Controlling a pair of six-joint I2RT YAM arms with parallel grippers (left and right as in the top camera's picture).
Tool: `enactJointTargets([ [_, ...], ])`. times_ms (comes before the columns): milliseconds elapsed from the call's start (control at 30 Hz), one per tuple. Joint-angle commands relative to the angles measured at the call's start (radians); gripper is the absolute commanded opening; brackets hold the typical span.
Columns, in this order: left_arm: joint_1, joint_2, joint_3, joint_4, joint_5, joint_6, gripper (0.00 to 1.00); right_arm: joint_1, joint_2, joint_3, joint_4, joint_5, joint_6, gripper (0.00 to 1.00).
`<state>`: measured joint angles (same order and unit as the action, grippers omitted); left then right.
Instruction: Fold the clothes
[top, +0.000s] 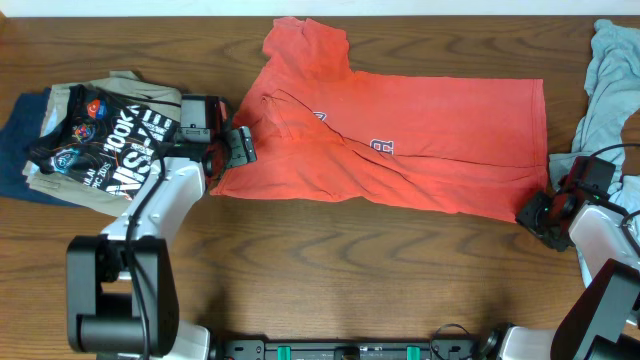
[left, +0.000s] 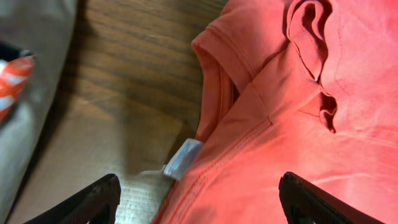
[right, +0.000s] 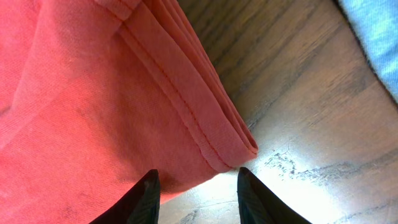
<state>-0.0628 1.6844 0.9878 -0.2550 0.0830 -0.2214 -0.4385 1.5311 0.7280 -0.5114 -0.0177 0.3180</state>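
Dark wooden table (top: 330, 270) carries the red-orange T-shirt (top: 430, 135) across its middle, collar end to the left. Left gripper (top: 238, 150) sits at the collar edge, jaws wide, holding nothing. Right gripper (top: 536, 212) sits at the near right hem corner, jaws narrowly apart around that corner, not pinching it.

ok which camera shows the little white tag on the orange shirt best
Left wrist: the tag pokes out at the orange shirt's collar, close and large in frame. Overhead it is too small to make out. Right wrist shows only the shirt's hem corner.
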Motion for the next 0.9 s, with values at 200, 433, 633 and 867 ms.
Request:
enactJointTargets([
  [200, -0.006, 0.103, -0.018, 0.033, 0.019, 0.053, 0.73, 0.007, 0.001, -0.005, -0.002, 0.014, -0.012, 0.39],
  [433, -0.006, 0.108, -0.018, 0.044, 0.054, 0.053, 0.51, 0.007, 0.001, -0.005, -0.002, 0.014, -0.012, 0.38],
  [633, -0.015, 0.109, -0.018, 0.042, 0.085, 0.053, 0.49, 0.007, 0.001, -0.005, -0.002, 0.014, -0.012, 0.38],
  [867, -0.015, 0.109, -0.018, 0.051, 0.085, 0.053, 0.48, 0.007, 0.001, -0.005, -0.002, 0.014, -0.012, 0.38],
])
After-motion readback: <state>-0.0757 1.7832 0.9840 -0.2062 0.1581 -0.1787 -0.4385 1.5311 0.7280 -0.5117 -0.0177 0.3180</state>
